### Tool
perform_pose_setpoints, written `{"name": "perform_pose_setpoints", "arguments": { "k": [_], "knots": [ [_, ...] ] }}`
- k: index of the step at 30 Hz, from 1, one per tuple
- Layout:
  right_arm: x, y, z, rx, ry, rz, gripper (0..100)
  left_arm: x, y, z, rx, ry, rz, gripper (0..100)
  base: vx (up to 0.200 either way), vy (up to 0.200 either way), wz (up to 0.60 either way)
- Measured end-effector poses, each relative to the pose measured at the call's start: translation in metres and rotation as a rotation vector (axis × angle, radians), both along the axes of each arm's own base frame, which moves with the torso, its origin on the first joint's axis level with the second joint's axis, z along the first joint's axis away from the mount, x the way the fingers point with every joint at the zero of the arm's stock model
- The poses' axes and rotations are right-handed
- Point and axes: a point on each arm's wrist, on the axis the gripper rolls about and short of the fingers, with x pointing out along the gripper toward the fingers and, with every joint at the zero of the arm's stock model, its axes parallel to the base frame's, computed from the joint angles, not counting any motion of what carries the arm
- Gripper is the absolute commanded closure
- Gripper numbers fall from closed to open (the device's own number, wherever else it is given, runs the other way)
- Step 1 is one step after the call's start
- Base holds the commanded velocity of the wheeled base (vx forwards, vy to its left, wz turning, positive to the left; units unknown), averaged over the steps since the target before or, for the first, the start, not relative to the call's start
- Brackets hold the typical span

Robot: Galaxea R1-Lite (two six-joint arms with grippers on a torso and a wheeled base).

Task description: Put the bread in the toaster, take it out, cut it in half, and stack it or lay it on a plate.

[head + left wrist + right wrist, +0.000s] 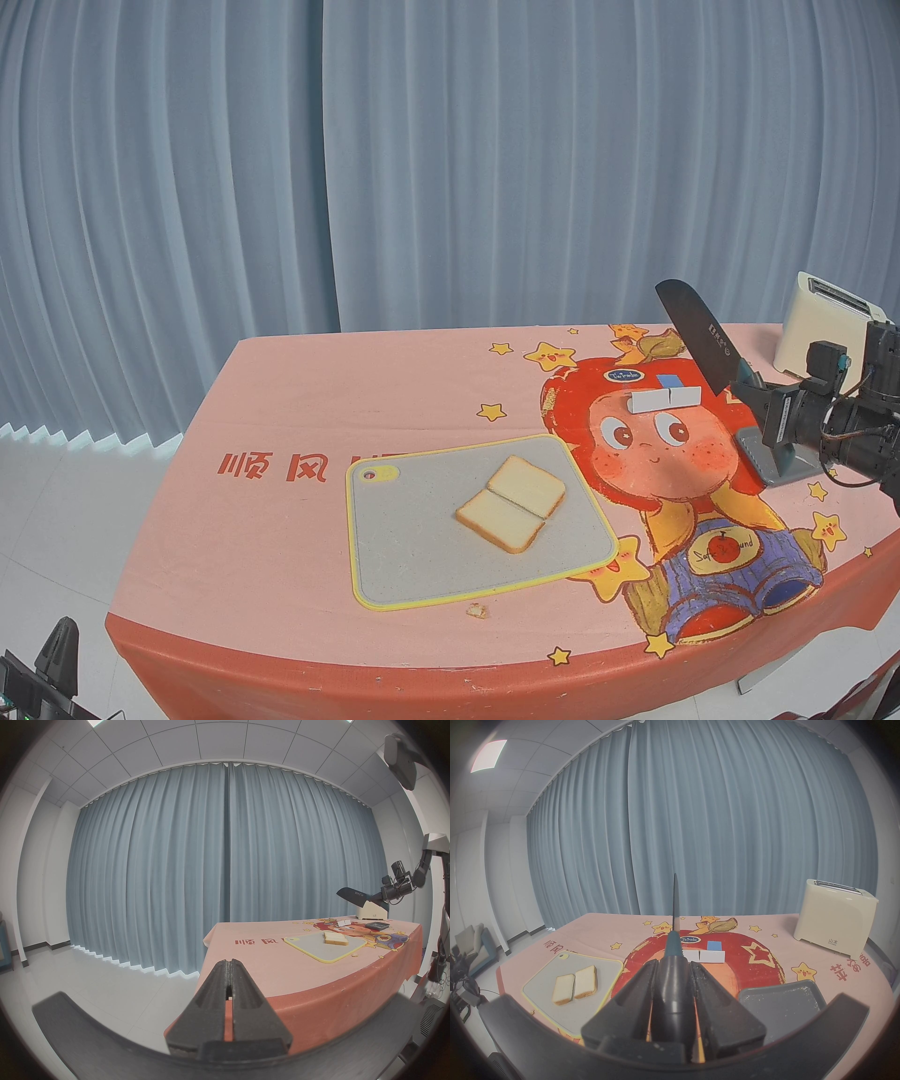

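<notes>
Clamped between the fingers of the right end effector [674,966] is the dark handle of the knife [698,337], its blade running straight out ahead of the wrist and tilted upward, clear of the surface [281,394]. Directly beneath this end effector sits a dark grey tray [783,1006]. The toaster [825,328] stands beyond it, on the robot's right.

Two halves of bread [511,503] lie flat and side by side, touching along the cut, on the cutting board [412,553]. They are below the right end effector and well off toward the robot's left. A crumb [477,610] sits just off the board's near edge.

I judge the slices light, soft in the middle and crumbly at the crust, so a hard pinch would crush or tear them. A gentle hold across two opposite crust edges, one half at a time, looks safest.

With the right arm raised and occupied, the knife would need setting down first. The left end effector [228,982] hangs low, off the surface's near corner and well apart from the bread, its fingers pressed together on nothing.
</notes>
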Motion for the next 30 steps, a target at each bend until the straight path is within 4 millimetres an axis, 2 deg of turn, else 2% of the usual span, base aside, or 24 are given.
{"name": "perform_pose_setpoints", "arguments": {
  "k": [30],
  "knots": [
    [0.012,-0.008,-0.014,-0.009,0.055,-0.042,100,0.000,0.000,0.000,0.000,0.000,0.000,100,0.000,0.000,0.00]
  ]
}}
